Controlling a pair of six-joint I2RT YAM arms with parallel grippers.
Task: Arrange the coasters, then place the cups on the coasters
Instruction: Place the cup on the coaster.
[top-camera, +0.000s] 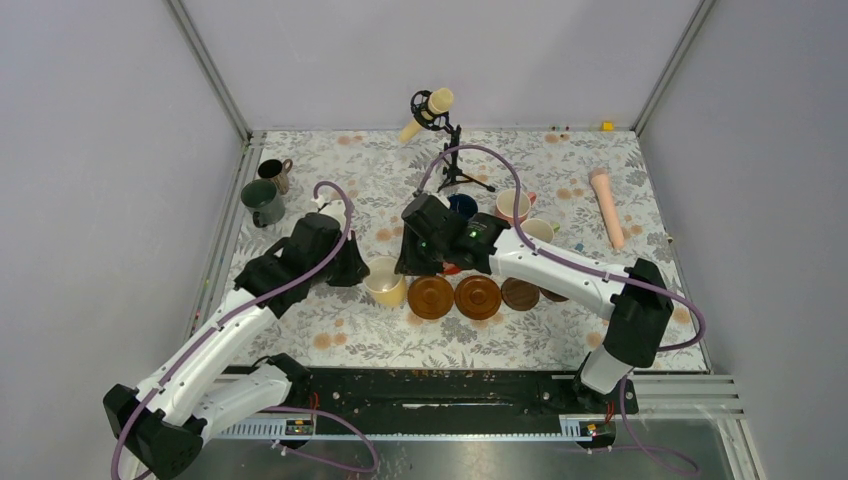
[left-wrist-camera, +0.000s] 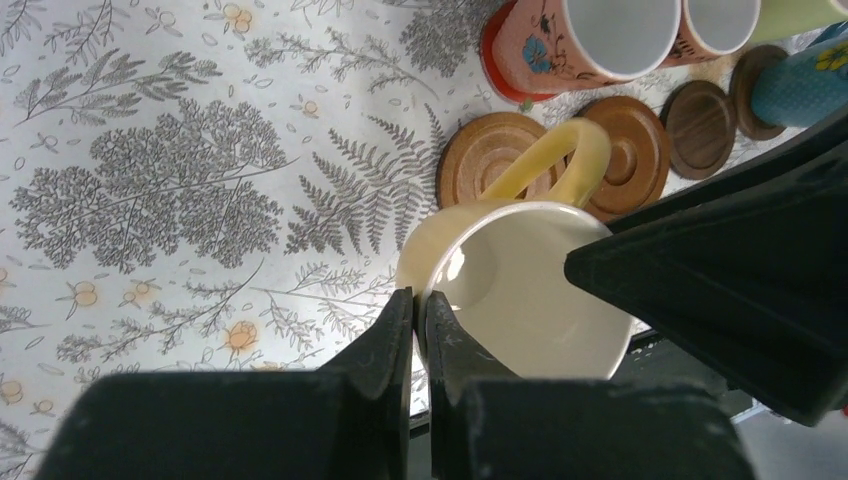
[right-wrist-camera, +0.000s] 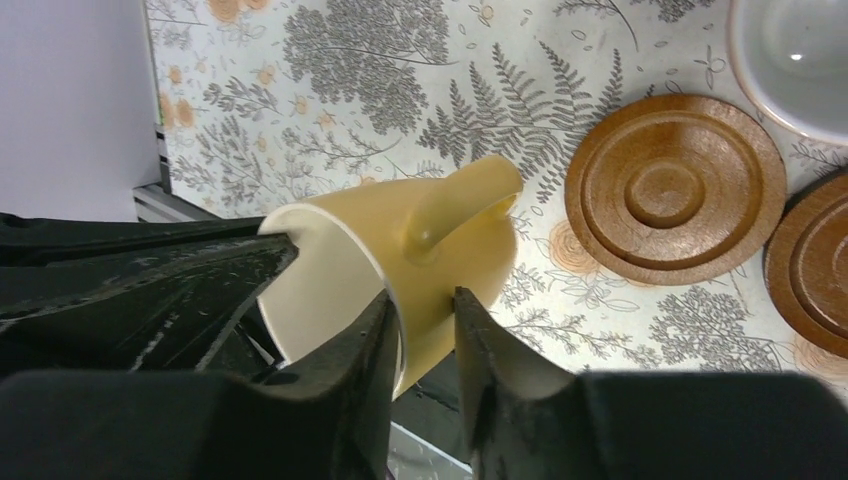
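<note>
the yellow cup (right-wrist-camera: 400, 250) is pinched at its rim by the left gripper (left-wrist-camera: 420, 330), apparently for a handover. the right gripper (right-wrist-camera: 425, 330) straddles the cup's wall with narrowed fingers, beside the brown coasters (top-camera: 431, 297).
</note>
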